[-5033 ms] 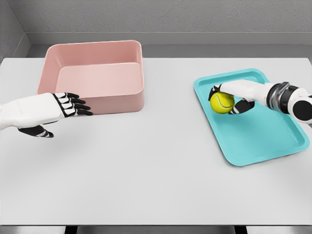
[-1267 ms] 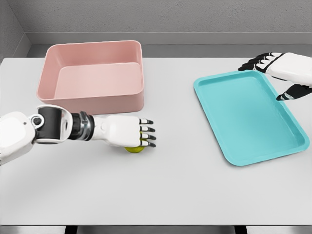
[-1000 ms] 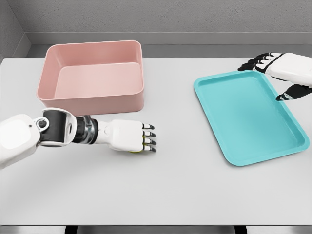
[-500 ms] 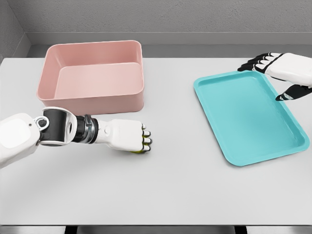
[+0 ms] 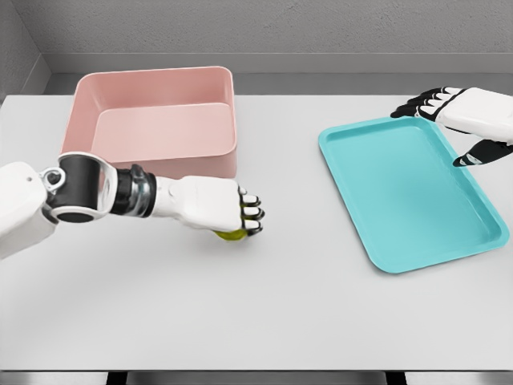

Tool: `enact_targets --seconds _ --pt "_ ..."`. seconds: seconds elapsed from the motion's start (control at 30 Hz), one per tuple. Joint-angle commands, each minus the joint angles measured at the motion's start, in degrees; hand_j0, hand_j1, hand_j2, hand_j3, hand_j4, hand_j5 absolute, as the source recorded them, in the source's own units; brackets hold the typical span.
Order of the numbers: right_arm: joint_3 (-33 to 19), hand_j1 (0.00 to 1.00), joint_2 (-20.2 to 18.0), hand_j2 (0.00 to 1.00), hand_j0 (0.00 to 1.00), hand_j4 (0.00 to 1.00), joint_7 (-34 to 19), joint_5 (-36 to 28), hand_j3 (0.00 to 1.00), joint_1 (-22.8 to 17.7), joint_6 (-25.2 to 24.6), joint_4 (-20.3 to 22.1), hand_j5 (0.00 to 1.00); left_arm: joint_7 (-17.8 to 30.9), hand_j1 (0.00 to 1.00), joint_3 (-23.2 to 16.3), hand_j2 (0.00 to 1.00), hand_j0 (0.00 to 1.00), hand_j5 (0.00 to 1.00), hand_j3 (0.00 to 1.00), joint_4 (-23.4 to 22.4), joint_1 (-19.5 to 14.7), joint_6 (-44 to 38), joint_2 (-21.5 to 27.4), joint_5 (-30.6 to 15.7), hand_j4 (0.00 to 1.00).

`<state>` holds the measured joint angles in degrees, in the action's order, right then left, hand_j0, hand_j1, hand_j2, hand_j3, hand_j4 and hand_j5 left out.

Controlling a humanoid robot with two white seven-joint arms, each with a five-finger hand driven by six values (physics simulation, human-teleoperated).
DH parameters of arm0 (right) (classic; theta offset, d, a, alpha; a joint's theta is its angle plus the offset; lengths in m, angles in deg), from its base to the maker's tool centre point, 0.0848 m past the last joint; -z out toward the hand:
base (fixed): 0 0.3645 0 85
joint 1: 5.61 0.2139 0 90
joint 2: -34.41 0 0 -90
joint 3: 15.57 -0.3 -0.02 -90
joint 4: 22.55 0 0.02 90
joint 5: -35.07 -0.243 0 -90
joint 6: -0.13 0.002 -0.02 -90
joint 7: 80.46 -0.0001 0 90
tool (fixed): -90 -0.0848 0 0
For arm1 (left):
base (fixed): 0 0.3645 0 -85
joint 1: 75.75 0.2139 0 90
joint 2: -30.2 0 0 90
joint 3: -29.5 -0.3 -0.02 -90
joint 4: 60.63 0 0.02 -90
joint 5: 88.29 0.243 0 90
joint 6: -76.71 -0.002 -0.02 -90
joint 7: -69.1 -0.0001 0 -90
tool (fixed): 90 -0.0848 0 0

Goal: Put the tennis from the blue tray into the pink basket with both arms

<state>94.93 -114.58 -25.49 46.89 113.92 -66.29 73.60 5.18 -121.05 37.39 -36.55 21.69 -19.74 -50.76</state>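
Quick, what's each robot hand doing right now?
Left hand: closed around the tennis ball.
Right hand: open, holding nothing.

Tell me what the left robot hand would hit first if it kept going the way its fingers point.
Probably the blue tray: the left robot hand points right across bare table, though depth is unclear.

Bright, even overhead light fell on the pale surface (image 5: 304, 321); shadows were soft, everything sharp, without glare.

My one head camera looks steeply down and forward across the whole tabletop (image 5: 264, 321), from moderate height, toward the far wall (image 5: 264, 28).
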Motion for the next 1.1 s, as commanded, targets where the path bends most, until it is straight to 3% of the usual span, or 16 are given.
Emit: enact_targets --seconds 0.0,0.07,0.17,0.23,0.37,0.5,0.63,0.8,0.93,1.07 --pt "-0.03 1.00 -0.07 1.00 1.00 1.00 0.03 -0.21 1.00 0.00 -0.12 -0.08 1.00 -0.24 0.01 2.90 0.01 0.01 0.01 0.01 0.06 0.00 0.02 0.01 -4.04 0.01" --pt "-0.03 1.00 -0.07 1.00 1.00 1.00 0.03 -0.13 1.00 0.00 -0.12 -0.08 1.00 -0.15 0.01 5.97 0.01 0.01 0.01 0.01 -0.03 0.00 0.02 0.01 -6.68 0.01" --pt "-0.03 1.00 -0.07 1.00 1.00 1.00 0.03 -0.21 1.00 0.00 -0.12 -0.17 1.00 -0.24 0.02 10.11 0.02 0.02 0.02 0.02 -0.29 -0.26 0.02 -0.07 -6.94 0.02" --pt "-0.03 1.00 -0.07 1.00 1.00 1.00 0.03 -0.21 1.00 0.00 -0.12 -0.17 1.00 -0.24 0.02 12.39 0.02 0.02 0.02 0.02 -1.34 -0.26 0.02 0.10 -10.37 0.02" --pt "-0.03 1.00 -0.07 1.00 1.00 1.00 0.03 -0.21 1.00 -0.09 -0.12 -0.08 1.00 -0.33 0.02 17.84 0.02 0.02 0.02 0.02 -6.27 -0.18 0.02 0.01 -14.24 0.02" --pt "-0.03 1.00 -0.07 1.00 1.00 1.00 0.03 -0.21 1.00 -0.18 -0.12 -0.17 1.00 -0.51 0.02 21.36 0.02 0.02 0.02 0.02 -14.09 -0.09 0.02 0.01 -16.70 0.02" --pt "-0.03 1.00 -0.07 1.00 1.00 1.00 0.03 -0.13 1.00 -0.44 -0.12 -0.17 1.00 -0.51 0.03 23.29 0.03 0.03 0.03 0.03 -20.77 0.00 0.02 0.01 -16.61 0.03" --pt "-0.03 1.00 -0.07 1.00 1.00 1.00 0.03 -0.21 1.00 -0.44 -0.12 -0.17 1.00 -0.42 0.03 23.20 0.03 0.03 0.03 0.03 -30.52 0.09 0.02 -0.07 -16.00 0.03" --pt "-0.03 1.00 -0.07 1.00 1.00 1.00 0.03 -0.21 1.00 -0.44 -0.12 -0.17 1.00 -0.42 0.05 22.59 0.05 0.05 0.05 0.05 -35.27 0.44 0.02 -0.78 -15.91 0.05" --pt "-0.03 1.00 -0.07 1.00 1.00 1.00 0.03 -0.21 1.00 -0.44 -0.12 -0.17 1.00 -0.51 0.06 21.71 0.06 0.06 0.06 0.06 -43.00 -0.26 0.02 -4.38 -15.91 0.06"
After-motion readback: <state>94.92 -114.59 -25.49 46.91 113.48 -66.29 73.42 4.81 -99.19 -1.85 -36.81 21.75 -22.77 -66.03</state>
